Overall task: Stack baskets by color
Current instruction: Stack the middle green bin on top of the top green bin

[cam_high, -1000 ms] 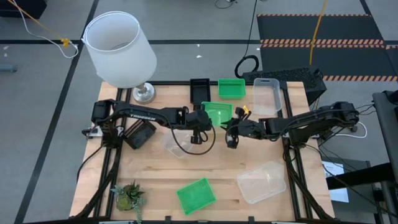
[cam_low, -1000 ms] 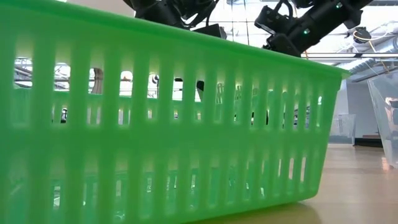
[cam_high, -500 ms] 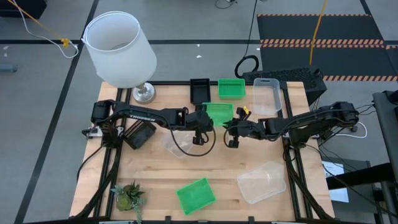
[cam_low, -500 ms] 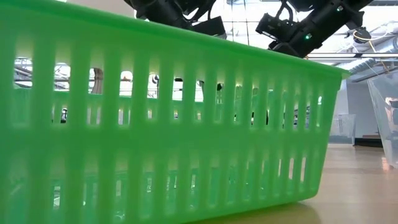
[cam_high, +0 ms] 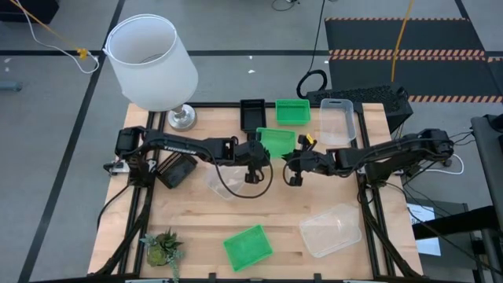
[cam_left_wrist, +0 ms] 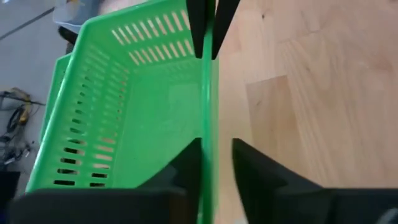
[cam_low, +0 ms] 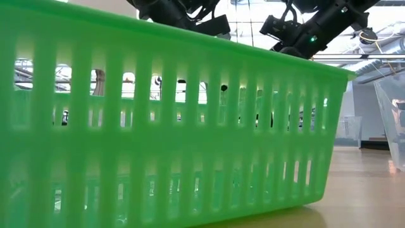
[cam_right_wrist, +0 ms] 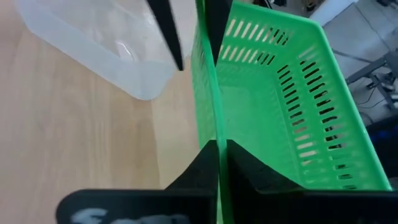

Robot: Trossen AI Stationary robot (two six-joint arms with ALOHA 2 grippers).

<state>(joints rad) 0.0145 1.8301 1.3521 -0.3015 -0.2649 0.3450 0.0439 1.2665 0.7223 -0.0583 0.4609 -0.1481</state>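
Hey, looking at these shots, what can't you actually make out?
- Low view: the near green basket fills the frame and hides most of the table.
- High view: the left gripper and right gripper cover both ends of the held green basket; too small to tell whether it touches the table.
- Right wrist view: the clear basket is cut off by the edge.

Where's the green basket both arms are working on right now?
In the high view the green basket sits mid-table toward the back, between the left pincer and right pincer, just in front of the black basket.
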